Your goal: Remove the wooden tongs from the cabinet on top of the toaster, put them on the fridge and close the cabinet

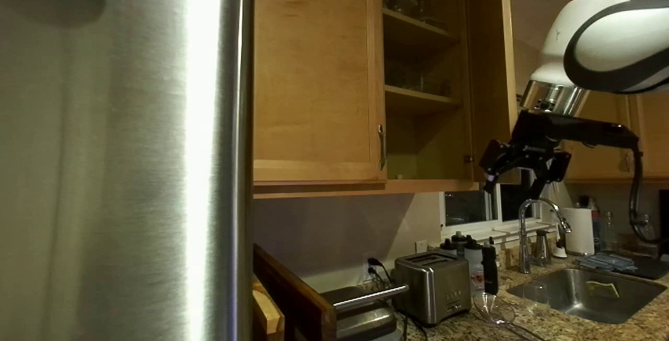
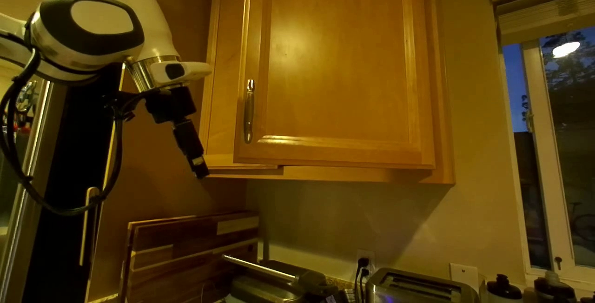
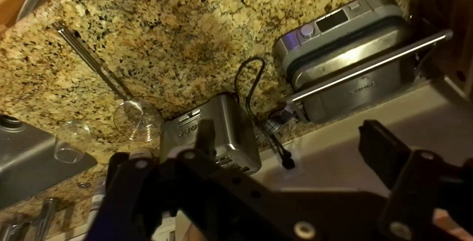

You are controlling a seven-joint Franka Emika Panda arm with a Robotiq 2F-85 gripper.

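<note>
Hanging in the air: the gripper (image 1: 513,188), near the open door (image 1: 488,64), its two fingers (image 3: 382,152) spread wide and nothing between them.
Wooden tongs (image 2: 85,228): on the dark side of the fridge (image 2: 58,163), I think; that spot is dim and all I see is a thin pale stick.
Tongs job: if that is them, taking them out and putting them on the fridge is done.
Door job: left to do; the cabinet (image 1: 313,79) is not closed, so a push on that door should come next.
Cabinet shelves (image 1: 423,96): two of them hold small glassy things (image 1: 407,3).
Toaster (image 1: 431,291): on the counter (image 3: 184,30), below the cabinet.
Strainer (image 3: 138,121): a wire one, lying right by the toaster.
Sink (image 1: 564,299): a yellow thing (image 1: 602,289) lies inside.
Clear glass (image 1: 537,295): stands just beside the sink.
</note>
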